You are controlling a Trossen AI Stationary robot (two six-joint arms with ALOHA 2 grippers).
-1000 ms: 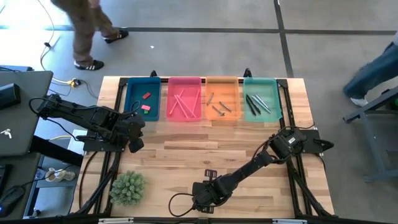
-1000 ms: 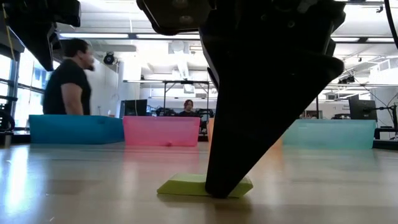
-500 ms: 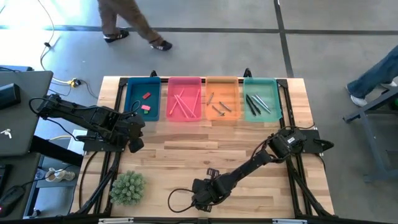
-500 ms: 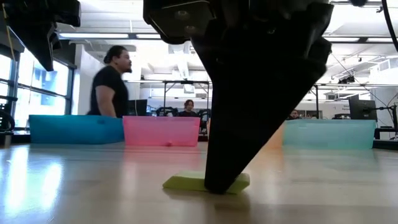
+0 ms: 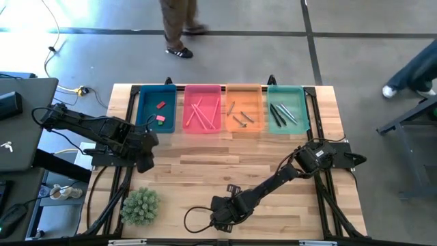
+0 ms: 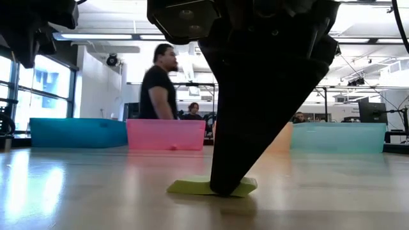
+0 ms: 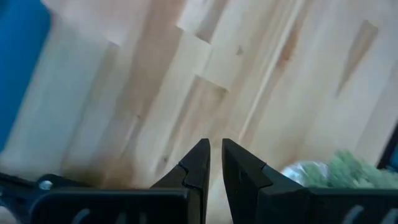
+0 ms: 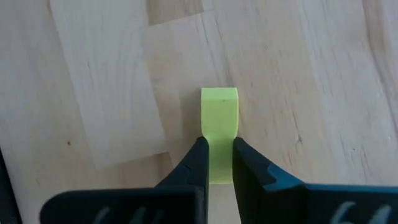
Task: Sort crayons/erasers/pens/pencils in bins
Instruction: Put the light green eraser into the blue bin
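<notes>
Right gripper [image 8: 217, 163] fingers pinched on yellow-green eraser [image 8: 219, 112] flat on the table [image 8: 99, 93].

Open wood lies between me and the bins [image 5: 220, 108] lined along the far edge; nothing stands on that stretch. The plant [image 5: 140, 206] blocks the near left corner, my left arm [image 5: 102, 133] the left side.

Two dark jointed arms w/ black tapered fingers

Left arm [image 5: 95, 130] and right arm [image 5: 273, 184]: matte black, segmented, boxy joints; thin black cable loops off right arm's wrist end. Left gripper [image 7: 215, 163]: two black wedge fingers, pointed tips, silver screw on the base. Right gripper [image 8: 217, 163]: same black wedges, faint grey markings on the body.
</notes>
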